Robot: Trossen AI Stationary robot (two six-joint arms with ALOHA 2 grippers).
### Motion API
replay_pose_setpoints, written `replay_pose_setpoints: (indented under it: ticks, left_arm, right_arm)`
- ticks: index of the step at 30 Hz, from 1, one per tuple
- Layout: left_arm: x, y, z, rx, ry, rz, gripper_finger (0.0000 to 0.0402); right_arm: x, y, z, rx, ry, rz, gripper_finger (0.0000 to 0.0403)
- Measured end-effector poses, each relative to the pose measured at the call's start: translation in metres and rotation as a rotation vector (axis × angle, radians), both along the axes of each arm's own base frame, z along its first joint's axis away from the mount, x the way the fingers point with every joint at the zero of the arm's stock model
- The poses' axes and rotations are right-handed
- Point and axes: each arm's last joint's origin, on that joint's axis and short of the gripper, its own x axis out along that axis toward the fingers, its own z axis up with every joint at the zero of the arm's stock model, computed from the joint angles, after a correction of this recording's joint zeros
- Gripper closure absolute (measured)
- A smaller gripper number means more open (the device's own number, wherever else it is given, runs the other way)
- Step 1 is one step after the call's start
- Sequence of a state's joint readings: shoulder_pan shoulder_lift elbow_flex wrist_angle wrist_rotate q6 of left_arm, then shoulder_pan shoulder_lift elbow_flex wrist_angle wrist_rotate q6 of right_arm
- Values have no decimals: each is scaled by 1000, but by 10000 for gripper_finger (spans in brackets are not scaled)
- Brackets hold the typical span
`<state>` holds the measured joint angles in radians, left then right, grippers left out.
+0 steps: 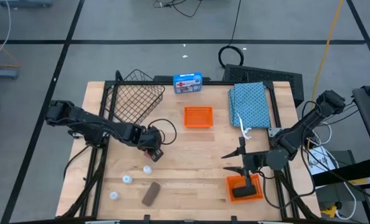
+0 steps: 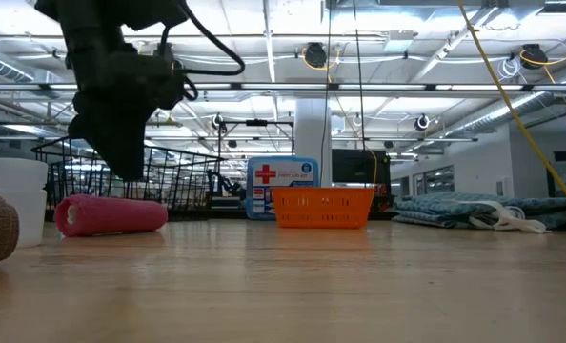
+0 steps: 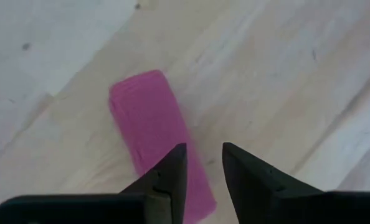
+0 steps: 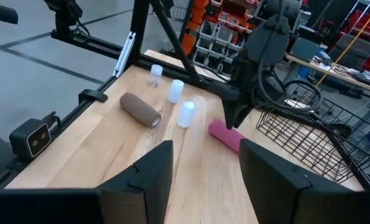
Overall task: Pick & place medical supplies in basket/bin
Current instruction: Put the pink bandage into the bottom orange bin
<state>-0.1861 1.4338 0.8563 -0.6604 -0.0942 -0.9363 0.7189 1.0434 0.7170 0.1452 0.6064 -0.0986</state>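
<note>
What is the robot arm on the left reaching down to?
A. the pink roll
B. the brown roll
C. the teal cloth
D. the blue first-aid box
A: the left gripper hangs right over the pink roll, which lies flat on the wooden table, with one finger over the roll and the other beside it; the wrist view shows nothing else near it.

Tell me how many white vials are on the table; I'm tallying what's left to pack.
3: one vial beside the left gripper, one nearer the front edge, one left of the brown roll.
</note>
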Motion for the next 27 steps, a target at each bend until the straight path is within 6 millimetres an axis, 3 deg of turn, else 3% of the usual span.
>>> replay_pose_setpoints:
  ticks: [5, 16, 22, 27]
  left_arm:
    - [-1, -5, -1, -31, 16, -22, 270]
    - [-11, -11, -3, 50, 75, 99, 145]
    - [-11, -16, -6, 43, 72, 161, 131]
    - [-8, -24, -23, 49, 137, 173, 130]
  right_arm:
    - [0, 0, -1, -7, 10, 3, 232]
    - [-1, 0, -3, -14, 26, 2, 232]
    - [-1, -1, -4, -21, 36, 3, 232]
    - [-1, -1, -4, -21, 35, 3, 232]
